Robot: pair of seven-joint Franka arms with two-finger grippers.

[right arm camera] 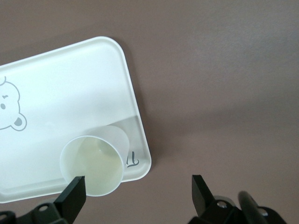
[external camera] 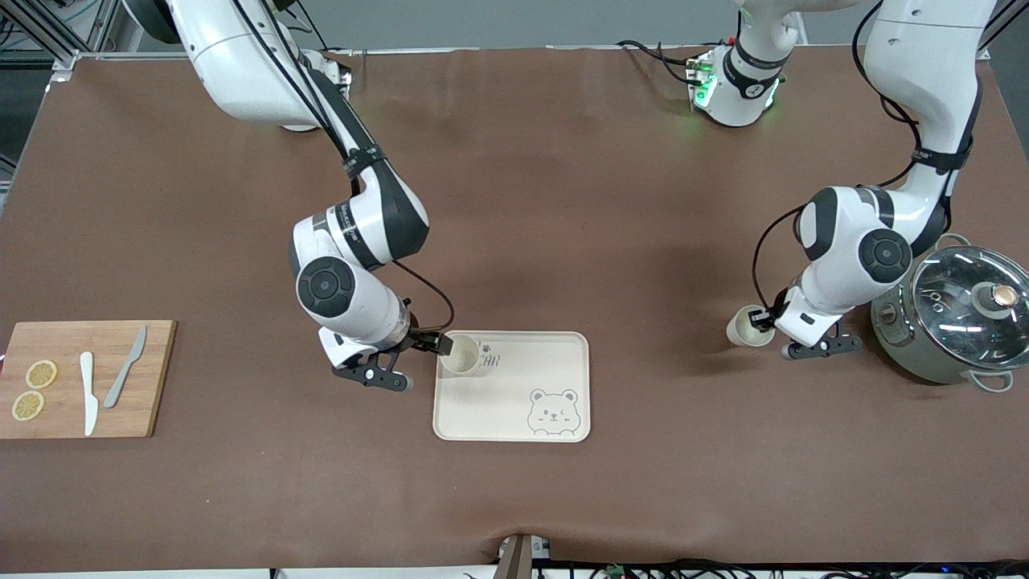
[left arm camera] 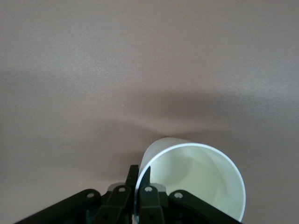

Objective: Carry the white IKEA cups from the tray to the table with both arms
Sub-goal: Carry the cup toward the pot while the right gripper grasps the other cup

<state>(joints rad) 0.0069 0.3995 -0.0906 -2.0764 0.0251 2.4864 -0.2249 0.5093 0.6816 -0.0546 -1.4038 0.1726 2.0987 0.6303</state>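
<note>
One white cup (external camera: 462, 355) stands upright on the bear tray (external camera: 522, 394), in the corner toward the right arm's end and farther from the front camera. My right gripper (external camera: 422, 363) is open just beside that corner; one finger is close to the cup's rim and holds nothing. In the right wrist view the cup (right arm camera: 93, 168) sits on the tray (right arm camera: 70, 93) next to the open right gripper (right arm camera: 138, 184). My left gripper (external camera: 761, 322) is shut on the wall of the second white cup (external camera: 744, 330), upright over bare table beside the pot. The left wrist view shows the left gripper (left arm camera: 140, 173) pinching that cup (left arm camera: 196, 177).
A steel pot with a glass lid (external camera: 957, 314) stands at the left arm's end, close to the left gripper. A wooden cutting board (external camera: 84, 378) with two lemon slices and two knives lies at the right arm's end. The table is brown (external camera: 563, 201).
</note>
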